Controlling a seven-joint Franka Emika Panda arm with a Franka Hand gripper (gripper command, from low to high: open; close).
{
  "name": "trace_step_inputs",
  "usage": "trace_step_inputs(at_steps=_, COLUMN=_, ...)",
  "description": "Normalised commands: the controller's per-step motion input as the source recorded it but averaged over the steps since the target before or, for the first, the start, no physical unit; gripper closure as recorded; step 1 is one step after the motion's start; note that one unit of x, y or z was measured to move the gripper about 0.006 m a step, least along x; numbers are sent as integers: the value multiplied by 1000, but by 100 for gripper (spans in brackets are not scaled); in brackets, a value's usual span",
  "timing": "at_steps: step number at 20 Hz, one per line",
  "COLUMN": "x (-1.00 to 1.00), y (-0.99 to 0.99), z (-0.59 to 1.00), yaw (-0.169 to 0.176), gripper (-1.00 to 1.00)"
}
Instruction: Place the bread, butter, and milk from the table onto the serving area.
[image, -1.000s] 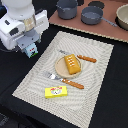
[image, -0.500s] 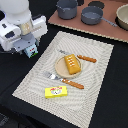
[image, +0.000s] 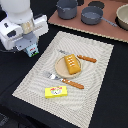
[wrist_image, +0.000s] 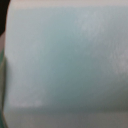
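The bread (image: 73, 63) lies on the round tan plate (image: 60, 70) in the middle of the beige woven placemat (image: 95, 95). The butter (image: 56, 91) lies flat on the placemat near its front edge. My gripper (image: 30, 47) is at the placemat's edge on the exterior view's left, shut on the milk (image: 33, 51). Only the carton's lower part with green and red marks shows under the hand. In the wrist view the milk's pale blue side (wrist_image: 65, 60) fills the whole picture.
An orange-handled fork (image: 66, 80) and knife (image: 85, 58) flank the plate. A brown board (image: 110, 31) at the back carries two grey pots (image: 66, 8) (image: 91, 15). A tan bowl (image: 123, 15) sits at the back on the exterior view's right. The table is black.
My gripper with the milk has barely moved. The bread and the butter have not moved.
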Motion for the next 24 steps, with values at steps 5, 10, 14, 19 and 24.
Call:
trace_step_inputs(at_steps=5, x=742, y=673, z=954, yaw=0, gripper=100)
trace_step_inputs(at_steps=10, x=857, y=497, z=758, yaw=0, gripper=100)
trace_step_inputs(at_steps=14, x=948, y=346, z=365, yaw=0, gripper=100)
trace_step_inputs(at_steps=19, x=989, y=298, z=49, yaw=0, gripper=100)
trace_step_inputs(at_steps=24, x=986, y=302, z=-2, yaw=0, gripper=100)
